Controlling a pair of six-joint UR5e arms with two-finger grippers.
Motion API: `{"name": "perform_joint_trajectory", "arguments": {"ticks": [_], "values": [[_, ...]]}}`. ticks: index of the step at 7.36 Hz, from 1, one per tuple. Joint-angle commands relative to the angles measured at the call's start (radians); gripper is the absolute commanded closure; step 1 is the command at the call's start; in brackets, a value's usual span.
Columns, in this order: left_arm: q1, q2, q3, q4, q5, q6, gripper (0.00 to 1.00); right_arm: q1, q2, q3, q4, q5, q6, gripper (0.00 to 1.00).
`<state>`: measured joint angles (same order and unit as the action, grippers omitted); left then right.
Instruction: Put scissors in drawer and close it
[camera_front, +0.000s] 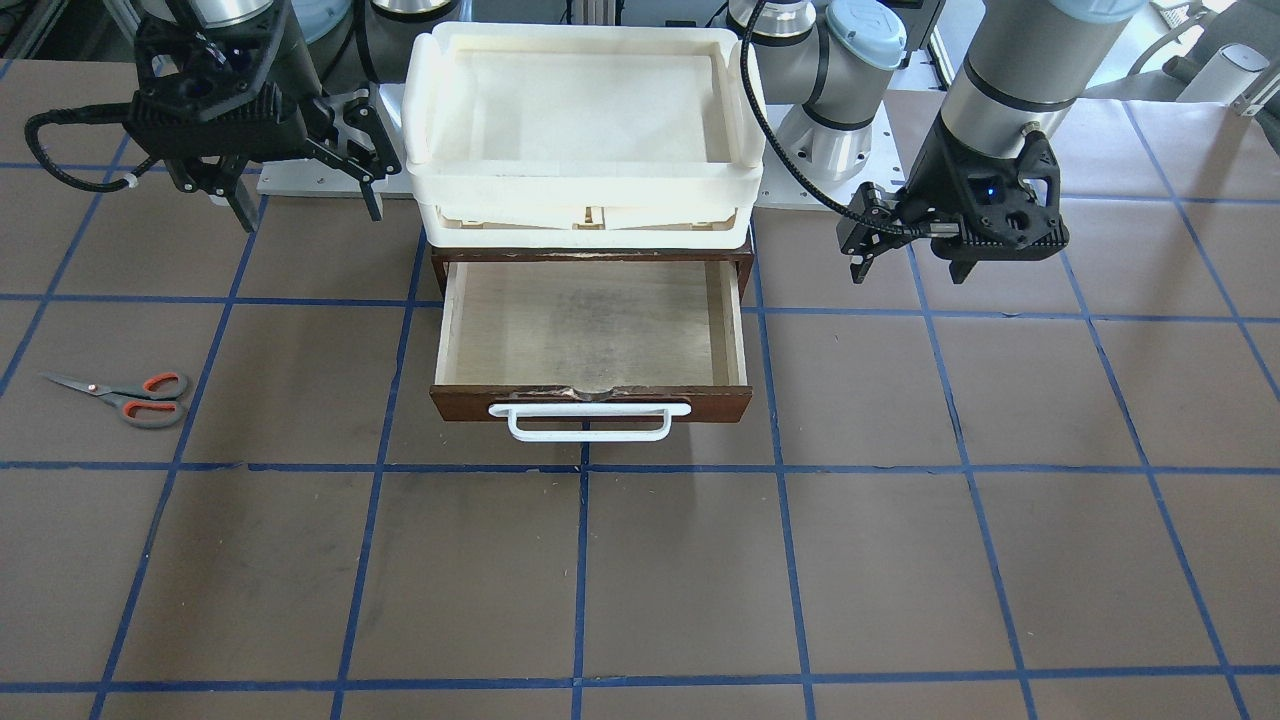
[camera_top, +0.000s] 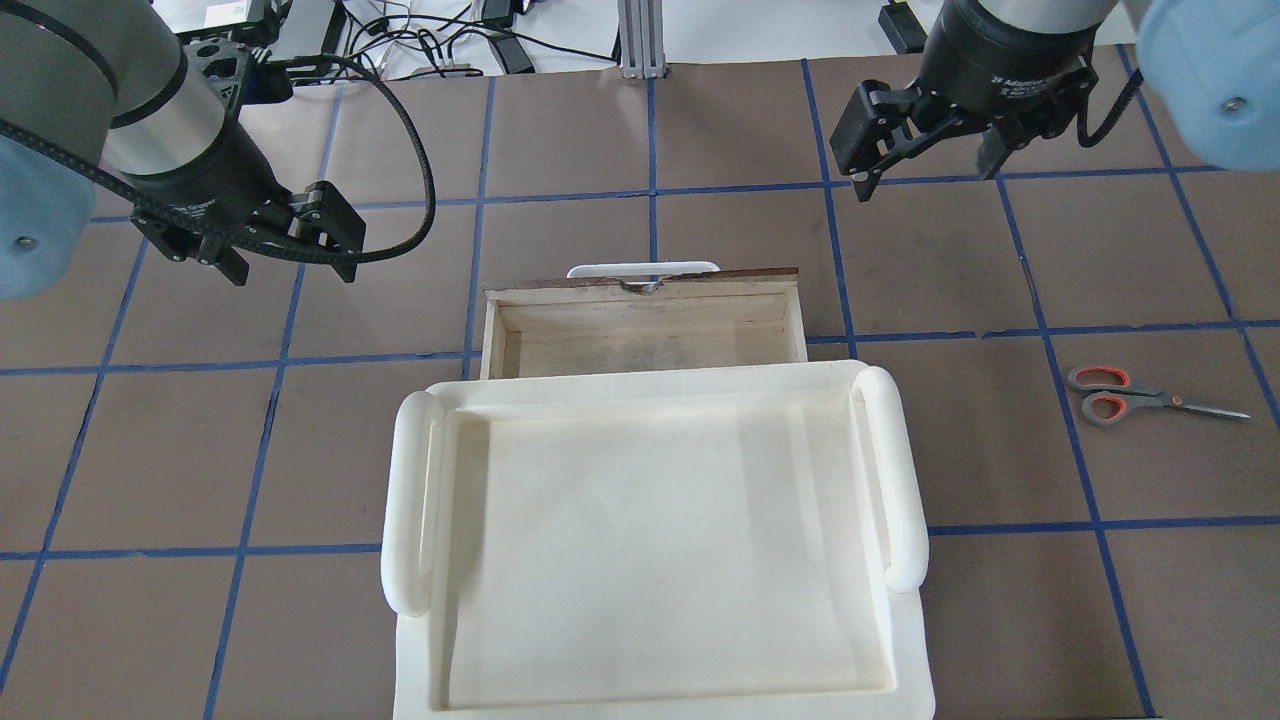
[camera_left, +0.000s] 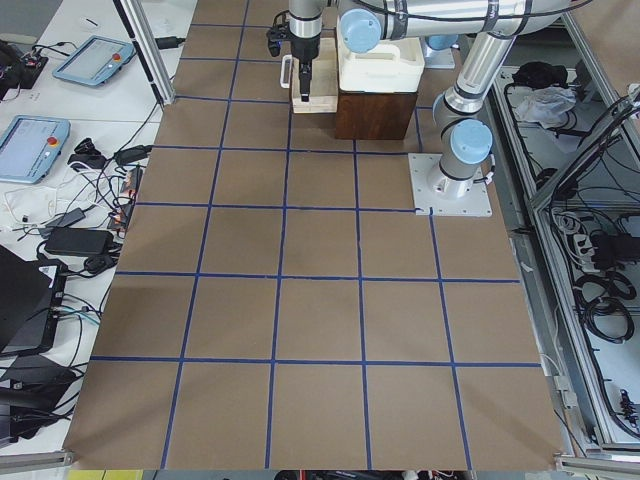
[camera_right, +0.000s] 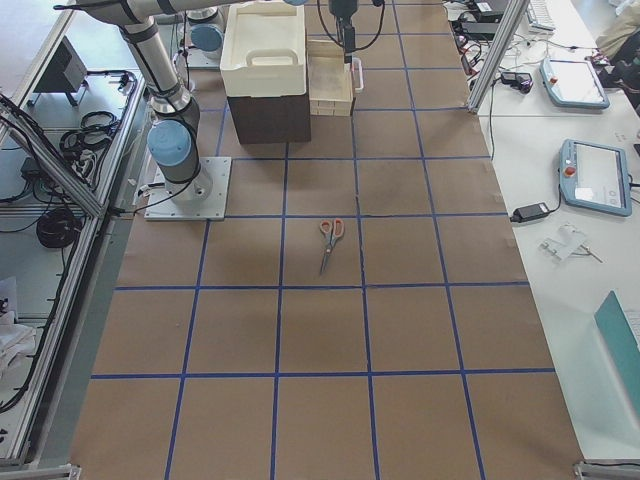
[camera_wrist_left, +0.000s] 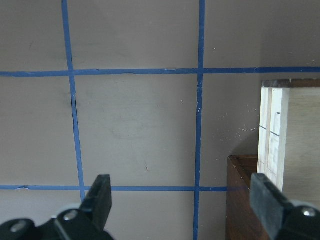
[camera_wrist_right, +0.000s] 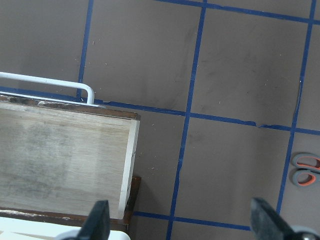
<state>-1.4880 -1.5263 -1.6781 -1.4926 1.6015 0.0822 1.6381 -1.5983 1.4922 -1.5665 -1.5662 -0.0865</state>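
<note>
The scissors (camera_front: 130, 395) lie flat on the brown table, well off to the robot's right of the drawer; they also show in the overhead view (camera_top: 1130, 393), the exterior right view (camera_right: 330, 238) and at the right wrist view's edge (camera_wrist_right: 306, 170). The drawer (camera_front: 590, 325) is pulled open and empty, its white bar handle (camera_front: 590, 420) facing away from the robot. My right gripper (camera_front: 308, 210) hangs open and empty above the table between drawer and scissors (camera_top: 925, 175). My left gripper (camera_front: 908, 265) hangs open and empty on the drawer's other side (camera_top: 290, 272).
A cream-white plastic tray (camera_front: 585, 190) sits on top of the dark wooden cabinet that holds the drawer. Blue tape lines grid the table. The robot bases stand behind the cabinet.
</note>
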Motion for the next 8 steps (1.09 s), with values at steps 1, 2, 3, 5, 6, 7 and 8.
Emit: {"name": "perform_joint_trajectory", "arguments": {"ticks": [1, 2, 3, 5, 6, 7, 8], "values": [[0.000, 0.000, 0.001, 0.000, 0.000, 0.001, 0.00, 0.000, 0.000, 0.000, -0.001, 0.000, 0.001, 0.00], [0.000, 0.000, 0.000, 0.000, 0.000, 0.001, 0.00, 0.000, 0.000, 0.000, 0.000, -0.002, 0.001, 0.00], [0.000, 0.000, 0.000, -0.001, 0.002, -0.001, 0.00, 0.000, -0.002, 0.000, 0.006, -0.002, -0.001, 0.00], [0.000, 0.000, 0.000, -0.001, 0.003, -0.001, 0.00, 0.000, 0.000, 0.002, 0.006, -0.006, -0.001, 0.00], [0.000, 0.002, 0.000, -0.001, 0.002, -0.001, 0.00, 0.000, 0.001, 0.002, 0.009, -0.006, -0.009, 0.00], [0.000, 0.000, 0.000, -0.001, 0.002, -0.001, 0.00, -0.003, 0.001, 0.002, 0.003, -0.006, -0.021, 0.00], [0.000, 0.000, 0.000, -0.001, 0.002, 0.001, 0.00, -0.009, 0.006, 0.003, 0.003, -0.011, -0.054, 0.00]]}}
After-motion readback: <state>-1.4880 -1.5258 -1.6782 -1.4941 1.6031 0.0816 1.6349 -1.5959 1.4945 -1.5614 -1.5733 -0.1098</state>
